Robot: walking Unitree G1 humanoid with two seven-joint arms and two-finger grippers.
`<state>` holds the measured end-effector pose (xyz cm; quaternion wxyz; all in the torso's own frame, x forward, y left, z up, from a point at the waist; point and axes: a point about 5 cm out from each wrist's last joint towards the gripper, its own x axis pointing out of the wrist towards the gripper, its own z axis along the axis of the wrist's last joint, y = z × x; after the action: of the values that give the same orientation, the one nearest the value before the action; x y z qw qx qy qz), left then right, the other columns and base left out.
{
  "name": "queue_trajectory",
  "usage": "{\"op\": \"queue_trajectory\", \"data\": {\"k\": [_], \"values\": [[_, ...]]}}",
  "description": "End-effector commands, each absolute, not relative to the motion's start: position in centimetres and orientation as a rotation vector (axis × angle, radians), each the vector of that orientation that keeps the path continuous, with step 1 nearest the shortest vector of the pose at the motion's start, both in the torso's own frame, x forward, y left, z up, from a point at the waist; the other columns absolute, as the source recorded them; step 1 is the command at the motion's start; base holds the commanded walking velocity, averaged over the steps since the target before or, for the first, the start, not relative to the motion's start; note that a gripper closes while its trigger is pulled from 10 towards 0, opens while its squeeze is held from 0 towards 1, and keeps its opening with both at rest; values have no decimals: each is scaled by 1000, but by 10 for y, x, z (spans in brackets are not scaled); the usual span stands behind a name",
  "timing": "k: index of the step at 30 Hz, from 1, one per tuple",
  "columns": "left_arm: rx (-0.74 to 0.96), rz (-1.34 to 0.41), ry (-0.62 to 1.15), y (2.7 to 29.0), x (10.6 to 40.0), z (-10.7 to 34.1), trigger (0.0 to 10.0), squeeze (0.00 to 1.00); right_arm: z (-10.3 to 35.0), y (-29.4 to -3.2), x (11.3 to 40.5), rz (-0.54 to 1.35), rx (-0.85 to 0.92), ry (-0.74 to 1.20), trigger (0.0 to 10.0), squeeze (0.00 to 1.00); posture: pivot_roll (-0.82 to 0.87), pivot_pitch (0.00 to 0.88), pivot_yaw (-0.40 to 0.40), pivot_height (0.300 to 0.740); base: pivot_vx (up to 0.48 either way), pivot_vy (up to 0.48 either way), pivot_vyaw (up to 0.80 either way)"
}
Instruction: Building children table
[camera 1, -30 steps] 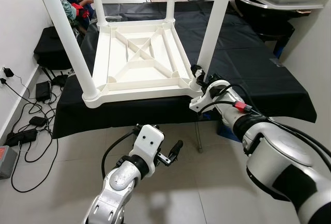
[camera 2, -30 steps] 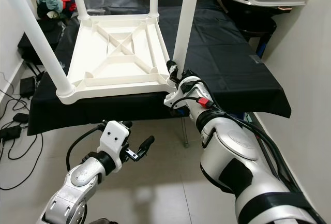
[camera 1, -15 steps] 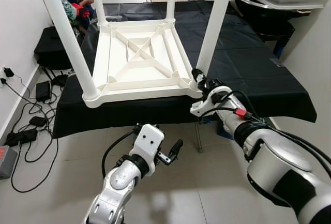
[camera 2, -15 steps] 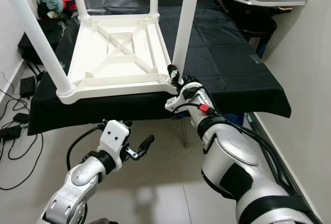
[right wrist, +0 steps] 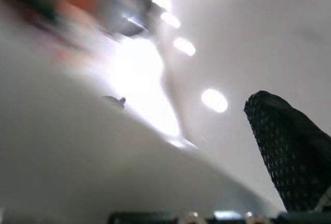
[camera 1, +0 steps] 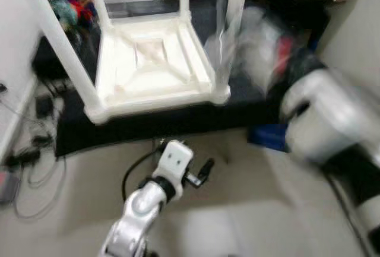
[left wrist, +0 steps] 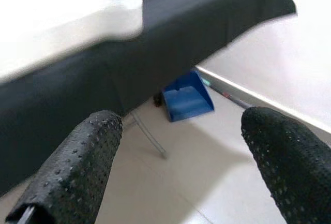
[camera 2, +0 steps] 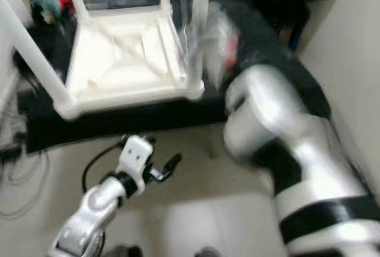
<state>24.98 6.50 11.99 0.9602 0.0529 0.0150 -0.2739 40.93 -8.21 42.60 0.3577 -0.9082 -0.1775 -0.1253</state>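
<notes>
Head views downward (wrists close-up)

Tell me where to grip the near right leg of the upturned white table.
Grip the near right leg low, just above its corner socket, coming from the robot's side: it stands upright and round, and the table's underside blocks the far side.

Bare floor (camera 1: 237,209) in the lower frame gives the left gripper (left wrist: 176,157) open passage, its fingers spread wide. Above, the draped counter (camera 1: 148,127) and overturned white table (camera 1: 151,61) with upright legs block the upper left.
</notes>
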Motion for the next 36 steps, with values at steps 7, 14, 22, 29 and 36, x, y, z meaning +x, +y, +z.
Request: {"op": "queue_trajectory", "data": {"k": [7,14,22,29,36], "values": [[116,-559,35,66,250,118,10000,0,360,-83,422,-25,-2359,-432,10000,0,46,63,-47,740,0,0,0],[122,-558,30,67,251,119,10000,0,347,-98,425,19,-2351,-366,10000,0,49,61,-37,740,0,0,0],[126,-562,28,67,252,120,10000,0,331,-101,427,84,-2419,-296,10000,0,50,66,-36,740,0,0,0],[124,-556,22,66,250,122,10000,0,306,-93,427,182,-2524,-290,10000,0,60,82,-50,740,0,0,0],[120,-555,21,66,249,123,10000,0,298,-88,425,229,-2550,-285,10000,0,62,91,-58,740,0,0,0]]}}
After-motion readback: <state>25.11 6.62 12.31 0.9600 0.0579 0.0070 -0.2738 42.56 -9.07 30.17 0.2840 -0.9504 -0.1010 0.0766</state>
